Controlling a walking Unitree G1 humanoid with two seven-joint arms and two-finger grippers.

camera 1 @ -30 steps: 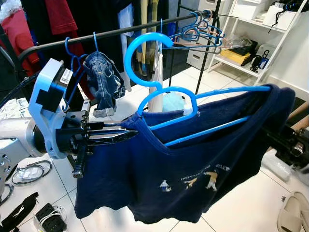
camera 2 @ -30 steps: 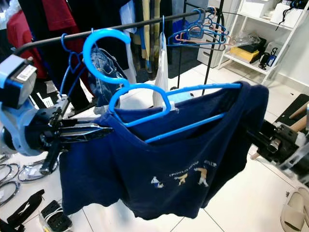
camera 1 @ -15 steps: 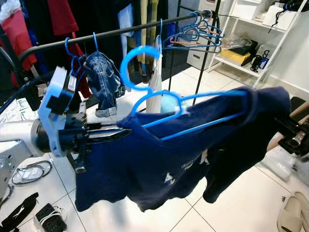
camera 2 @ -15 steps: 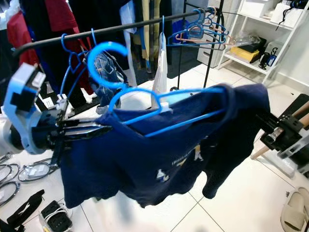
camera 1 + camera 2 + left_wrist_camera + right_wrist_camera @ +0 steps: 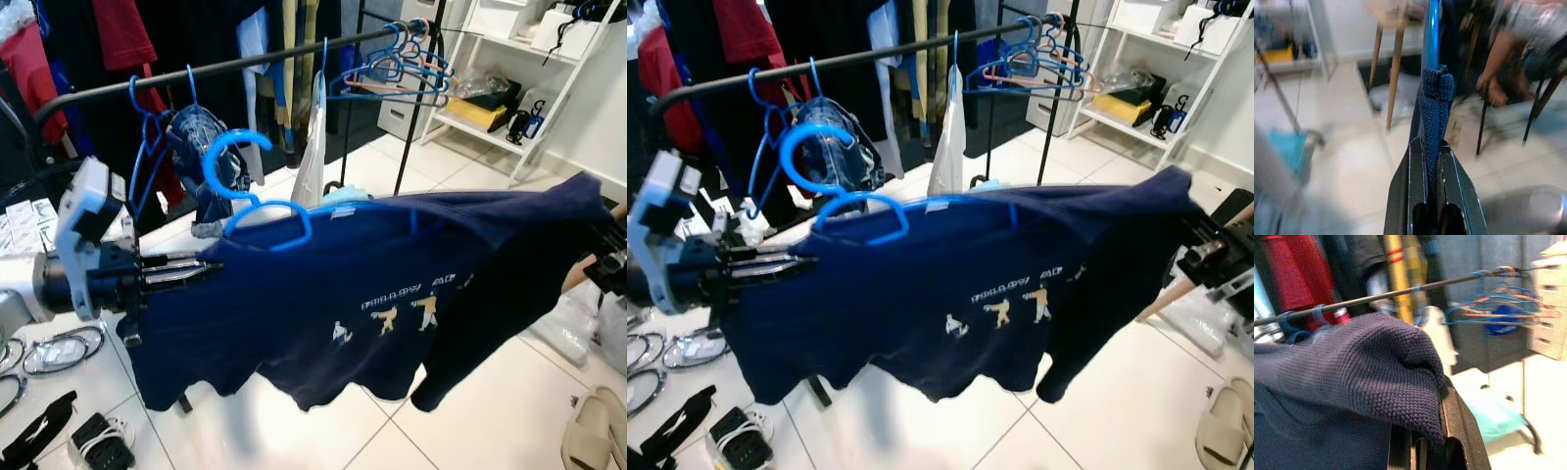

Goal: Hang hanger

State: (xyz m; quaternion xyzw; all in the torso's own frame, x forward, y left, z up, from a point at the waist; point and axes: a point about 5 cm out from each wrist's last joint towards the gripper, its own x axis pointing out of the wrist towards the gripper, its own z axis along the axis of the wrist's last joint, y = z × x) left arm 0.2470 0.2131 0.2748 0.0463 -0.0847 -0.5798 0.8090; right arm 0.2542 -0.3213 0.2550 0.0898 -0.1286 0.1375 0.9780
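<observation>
Shirt (image 5: 392,294) on hanger (image 5: 250,211) now stretched flatter, lower below rail (image 5: 225,67); clamped by left end effector (image 5: 201,269) and right end effector (image 5: 1422,450).

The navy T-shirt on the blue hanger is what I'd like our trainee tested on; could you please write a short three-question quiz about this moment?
1. True or false: the hook of the blue hanger is already over the black rail.
2. What does the left pincer grip?
A. the bare hook
B. the navy T-shirt at its end of the hanger
C. the denim garment
3. Fill in: the right pincer is closed on the shirt's ____ fabric.

Key
1. False: the hook sits below and in front of the rail.
2. B: the left wrist view shows fabric between the pincer's fingers.
3. navy
</observation>
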